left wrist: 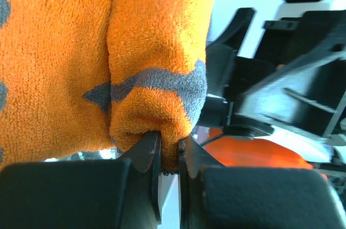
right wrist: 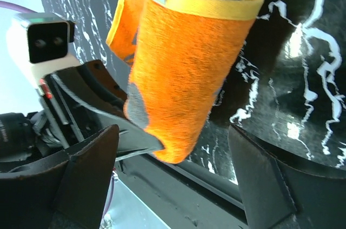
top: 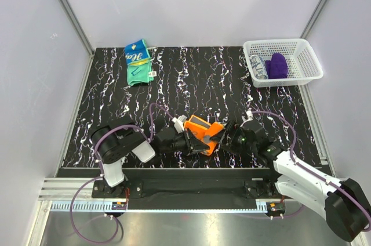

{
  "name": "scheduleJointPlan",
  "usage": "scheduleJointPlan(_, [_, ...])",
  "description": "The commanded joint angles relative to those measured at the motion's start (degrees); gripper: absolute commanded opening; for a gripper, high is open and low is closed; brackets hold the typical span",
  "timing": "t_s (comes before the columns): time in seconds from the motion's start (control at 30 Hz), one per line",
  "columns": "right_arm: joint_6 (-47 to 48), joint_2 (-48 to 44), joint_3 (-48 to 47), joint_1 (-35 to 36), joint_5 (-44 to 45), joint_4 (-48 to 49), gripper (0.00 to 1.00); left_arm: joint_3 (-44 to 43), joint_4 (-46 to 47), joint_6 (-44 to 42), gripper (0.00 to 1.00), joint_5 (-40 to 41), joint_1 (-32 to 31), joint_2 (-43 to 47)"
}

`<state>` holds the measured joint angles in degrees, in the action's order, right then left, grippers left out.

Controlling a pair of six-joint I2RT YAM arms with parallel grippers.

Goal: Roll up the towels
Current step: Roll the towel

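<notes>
Surface (top: 191, 83) of black with white marbled veins, filling the middle of the overhead view. Pale grey walls (top: 197, 2) closing it in at left, back and right, with metal posts (top: 68, 11) running up the two far corners. Silver rail (top: 185, 205) along the lower edge, purple cables looping out from both arm bases. Teal towel (top: 139, 61) lying crumpled at upper left, by the far edge. White lattice basket (top: 290, 79) at upper right, purple cloth (top: 277, 66) inside. Orange towel (top: 204, 133), partly rolled, held at lower centre between the two arms. Left pincer (left wrist: 168, 143) narrow, nipping a fold at the orange towel's end. Right pincer (right wrist: 173, 177) wide, one finger on either side of the roll, apart from the cloth.
</notes>
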<state>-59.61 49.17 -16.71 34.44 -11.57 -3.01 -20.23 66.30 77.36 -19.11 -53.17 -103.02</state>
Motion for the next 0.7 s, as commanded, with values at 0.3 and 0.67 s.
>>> scheduleJointPlan(0.3, [0.82,9.79,2.03,0.37,0.76,10.99,0.84,0.19,13.76,5.43,0.00,-2.68,0.34,-5.43])
scheduleJointPlan(0.67, [0.73,16.66,0.10,3.71,2.17,16.01,0.80,0.89,23.87,9.12,0.01,-3.21,0.34,-14.57])
